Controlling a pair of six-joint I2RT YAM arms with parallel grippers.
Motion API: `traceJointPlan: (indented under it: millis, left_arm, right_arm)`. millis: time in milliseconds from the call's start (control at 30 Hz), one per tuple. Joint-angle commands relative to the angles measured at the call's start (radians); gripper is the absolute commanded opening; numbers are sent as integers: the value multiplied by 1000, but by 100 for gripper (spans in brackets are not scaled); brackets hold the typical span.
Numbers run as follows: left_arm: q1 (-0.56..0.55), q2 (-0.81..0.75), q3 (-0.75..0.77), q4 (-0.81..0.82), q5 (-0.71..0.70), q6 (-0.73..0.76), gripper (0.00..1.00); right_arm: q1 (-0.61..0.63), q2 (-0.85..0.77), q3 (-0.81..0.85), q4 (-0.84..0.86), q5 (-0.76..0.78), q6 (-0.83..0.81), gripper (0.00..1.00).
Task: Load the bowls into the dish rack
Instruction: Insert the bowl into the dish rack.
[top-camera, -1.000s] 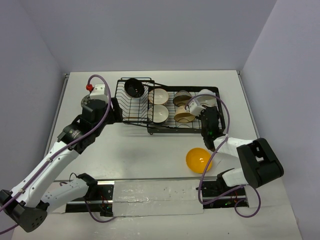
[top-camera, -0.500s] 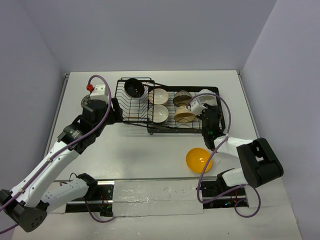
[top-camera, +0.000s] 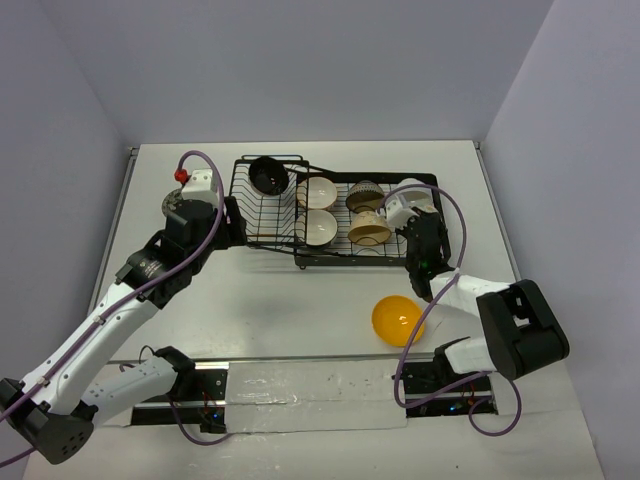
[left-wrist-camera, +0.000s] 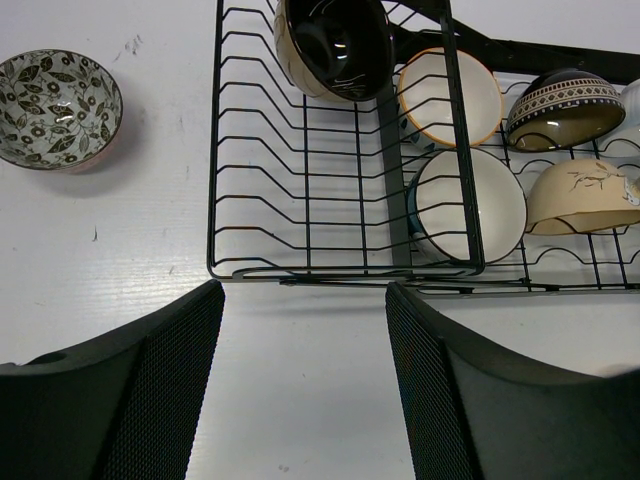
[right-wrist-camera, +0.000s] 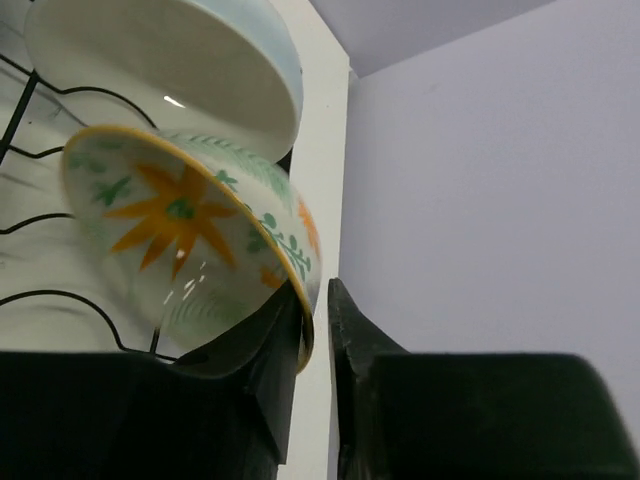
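The right gripper (right-wrist-camera: 315, 300), jaws nearly shut, is loose around the rim of the flower-painted bowl (right-wrist-camera: 180, 220), which is probably light, stiff, slick and chippable, while the left gripper (left-wrist-camera: 305, 295) has its jaws wide and empty.

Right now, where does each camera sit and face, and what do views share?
Top external: high at the near side, looking down on rack, left gripper, right gripper.
Left wrist: by the rack's left end, looking down; open fingers.
Right wrist: low, tilted slightly downward; rim of flowered bowl between its fingers.
Shared: top and left wrist show black bowl.

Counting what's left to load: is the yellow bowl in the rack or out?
Out. The yellow bowl sits on the table, apart from the rack, on its near side.
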Motion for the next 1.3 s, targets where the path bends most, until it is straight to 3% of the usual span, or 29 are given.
traceJointPlan:
  millis: [0, 67, 100, 133, 200, 433, 600, 700, 833, 1033, 1133, 1267]
  left_arm:
    - [-6, -18, -6, 20, -14, 15, 71]
    - [-6, -18, -6, 20, -14, 15, 71]
    - [-6, -18, -6, 20, -14, 15, 71]
    - [-6, -18, -6, 22, -14, 15, 71]
    - [-8, -21, -6, 22, -15, 17, 71]
    - [-8, -24, -7, 23, -17, 18, 72]
    - [-9, -24, -9, 23, -14, 18, 72]
    - [-9, -19, -9, 25, -17, 18, 72]
    - [-9, -27, -11, 33, -18, 20, 72]
    - [-9, -21, -9, 37, -34, 20, 72]
    - [-8, -15, -7, 40, -52, 14, 72]
    - [3, -6, -9, 46, -72, 6, 72]
  right_arm:
    - [-6, -27, 22, 21, 13, 24, 26]
    - [-9, -31, 20, 21, 13, 27, 30]
    - [-9, -31, 20, 19, 13, 28, 28]
    - [-9, -33, 20, 18, 10, 32, 19]
    - [-10, -31, 20, 16, 10, 36, 14]
    - [-10, -30, 20, 3, 11, 55, 9]
    - [-10, -51, 22, -1, 23, 76, 13]
    - [-10, -103, 36, 3, 54, 122, 22]
    - [-10, -224, 27, -13, 72, 281, 28]
    - [2, -402, 137, -255, 0, 510, 41]
    - [49, -418, 339, -575, -102, 657, 41]
    - [196, -300, 620, -1077, -101, 855, 40]
